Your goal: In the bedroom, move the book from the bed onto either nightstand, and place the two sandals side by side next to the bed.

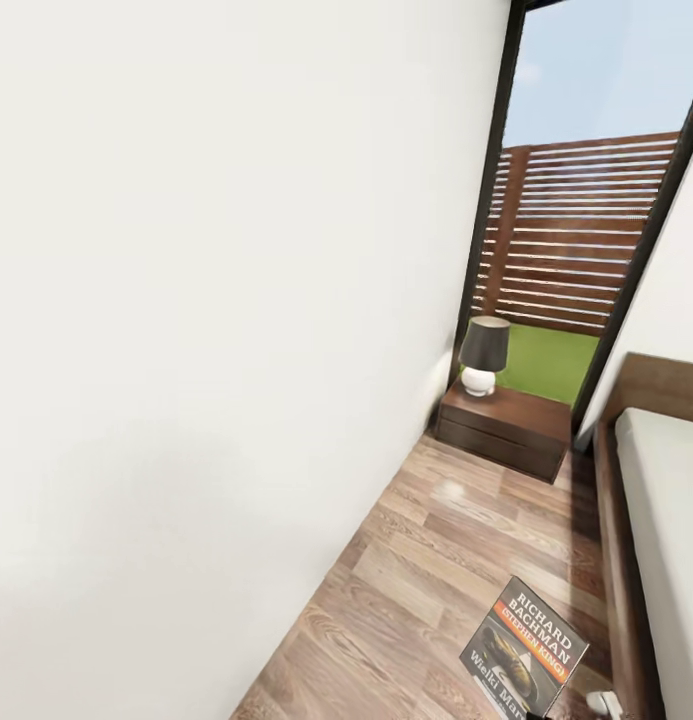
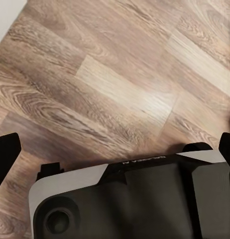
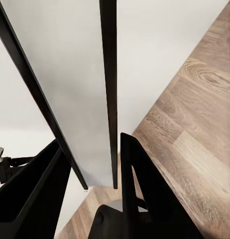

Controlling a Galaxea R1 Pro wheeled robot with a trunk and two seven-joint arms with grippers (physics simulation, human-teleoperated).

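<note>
The book (image 1: 526,650), with its dark cover, orange band and white lettering, hangs tilted above the wood floor at the bottom right of the head view, cover towards me. My right gripper (image 3: 90,139) is shut on the book, its black fingers (image 3: 140,189) drawn in. A nightstand (image 1: 506,425) stands ahead by the window with a lamp (image 1: 483,352) on it. The bed (image 1: 611,520) runs along the right, its grey mattress (image 1: 671,520) above the dark frame. My left gripper (image 2: 115,149) hangs open over bare floor. The sandals are out of view.
A white wall (image 1: 186,350) closes off the left, leaving a narrow strip of plank floor (image 1: 436,560) between it and the bed. The tall black-framed window (image 1: 576,230) shows a slatted fence and grass. My own grey and black body (image 2: 130,199) sits below the left gripper.
</note>
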